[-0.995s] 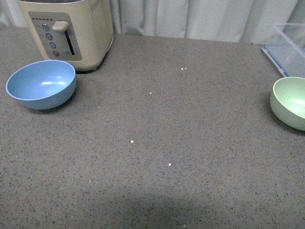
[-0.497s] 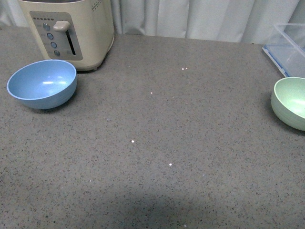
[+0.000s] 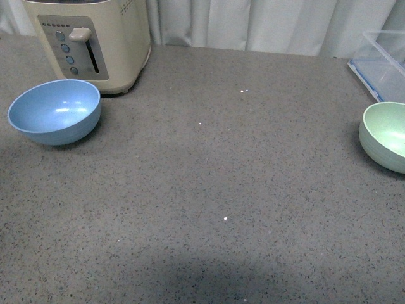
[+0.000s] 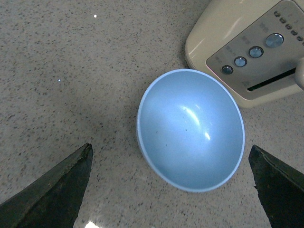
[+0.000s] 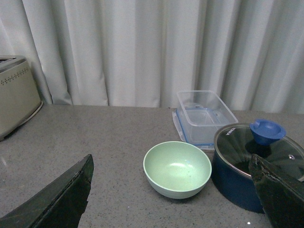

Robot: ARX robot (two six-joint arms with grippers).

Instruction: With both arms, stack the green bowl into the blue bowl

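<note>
The blue bowl [image 3: 55, 111] stands empty on the grey counter at the left, just in front of a cream toaster. The left wrist view looks down into the blue bowl [image 4: 191, 129]; my left gripper [image 4: 171, 190] is open above it, with the bowl between and just beyond its fingertips. The green bowl [image 3: 387, 135] stands empty at the right edge of the front view. In the right wrist view the green bowl [image 5: 177, 168] lies ahead of my open right gripper [image 5: 173, 199], some way off. Neither arm shows in the front view.
The cream toaster [image 3: 92, 41] stands right behind the blue bowl, also seen in the left wrist view [image 4: 251, 52]. A clear plastic container [image 5: 205, 115] sits behind the green bowl. A dark blue pot with a glass lid [image 5: 256, 164] stands close beside it. Curtains hang behind.
</note>
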